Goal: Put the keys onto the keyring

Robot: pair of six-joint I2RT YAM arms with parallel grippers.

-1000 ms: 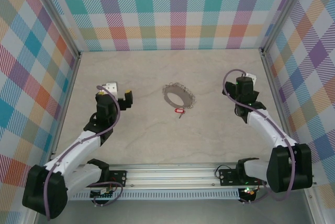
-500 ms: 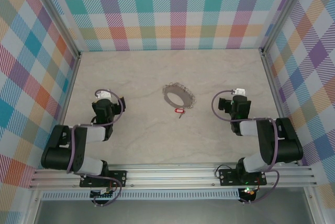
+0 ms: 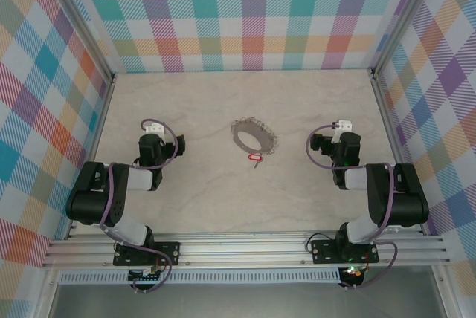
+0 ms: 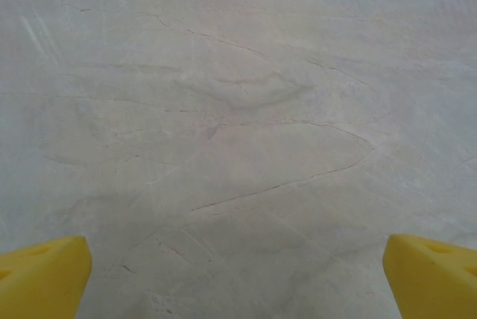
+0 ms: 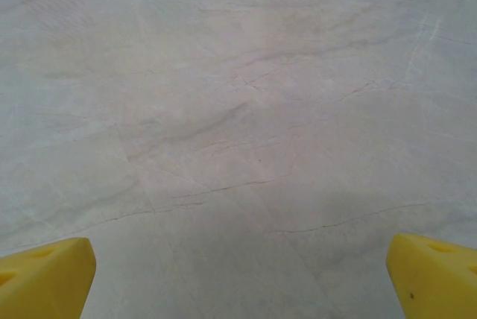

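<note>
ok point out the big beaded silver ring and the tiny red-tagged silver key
big beaded silver ring point(image 3: 237, 137): top external view, left rim
tiny red-tagged silver key point(image 3: 255, 157): top external view, its red tag

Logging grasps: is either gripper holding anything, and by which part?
Nothing is held. The left gripper and right gripper are open over the table; the key and keyring lie untouched between them.
</note>
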